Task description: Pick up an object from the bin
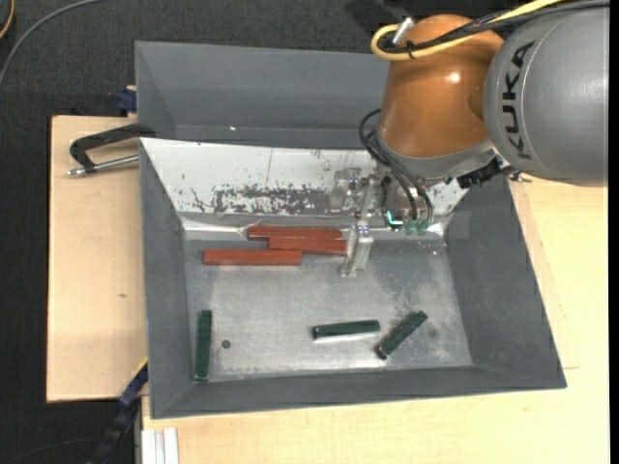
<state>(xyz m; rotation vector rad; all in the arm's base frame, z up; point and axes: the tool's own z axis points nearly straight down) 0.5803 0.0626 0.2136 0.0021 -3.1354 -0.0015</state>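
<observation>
Gripper (pixel 356 251) low by the far wall, at the end of a red bar.
A left stick (pixel 202 344), dark green, lies along the bin's (pixel 160 288) left wall. The near bar (pixel 251 256) and far bar (pixel 295 233), both red, lie with a third red bar between them. The gripper is at the far bar's right end; I cannot tell if it is open or closed. A middle stick (pixel 345 331) and right stick (pixel 401 334) lie near, with bare floor between them and the bars.

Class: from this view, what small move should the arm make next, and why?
Probably lower slightly: the gripper sits at the right end of the upper red-brown bar, near the back wall of the bin. The three dark green bars lie farther off, towards the front.
</observation>
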